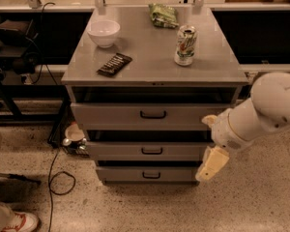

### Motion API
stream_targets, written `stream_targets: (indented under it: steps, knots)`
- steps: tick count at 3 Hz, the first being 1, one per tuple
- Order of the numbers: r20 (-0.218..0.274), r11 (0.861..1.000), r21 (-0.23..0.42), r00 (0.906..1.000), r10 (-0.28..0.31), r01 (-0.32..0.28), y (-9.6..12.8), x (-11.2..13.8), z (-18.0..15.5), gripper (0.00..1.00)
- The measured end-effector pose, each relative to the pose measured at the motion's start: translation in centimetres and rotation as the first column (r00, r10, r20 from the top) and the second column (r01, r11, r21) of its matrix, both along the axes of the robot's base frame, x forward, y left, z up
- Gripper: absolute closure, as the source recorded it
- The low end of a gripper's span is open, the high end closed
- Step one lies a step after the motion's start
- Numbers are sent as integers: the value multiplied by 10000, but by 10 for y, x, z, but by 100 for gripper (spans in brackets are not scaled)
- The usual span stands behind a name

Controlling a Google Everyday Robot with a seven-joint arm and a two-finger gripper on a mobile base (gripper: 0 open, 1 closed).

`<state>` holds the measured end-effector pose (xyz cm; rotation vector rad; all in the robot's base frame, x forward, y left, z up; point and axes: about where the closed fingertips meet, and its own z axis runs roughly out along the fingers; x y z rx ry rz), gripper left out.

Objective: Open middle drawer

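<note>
The grey metal middle drawer (135, 151) sits between two similar drawers in the cabinet. Its front is level, with a small black bar handle at the centre and a dark gap above. The cream gripper (212, 162) hangs by its right end, away from the handle.

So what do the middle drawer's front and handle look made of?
Middle drawer front: looks like grey sheet metal, painted or brushed, going by its flat, even panel with a dull sheen. Handle: a thin black bar, probably coated metal, possibly plastic; the look leaves it open. The gripper hangs by the drawer's right end, away from the handle.
</note>
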<state>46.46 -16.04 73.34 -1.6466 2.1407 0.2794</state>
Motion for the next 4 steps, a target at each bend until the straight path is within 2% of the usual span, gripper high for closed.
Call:
stream_targets:
  steps: [2,3,4]
  knots:
    - [-662,9992,-20,9970,-392,392,-51,-10,-109,0]
    - [-678,9990,193,9969,-392,406,-61,-3,-170,0]
    - [-673,9990,188,9970,-388,401,-61,-3,-169,0]
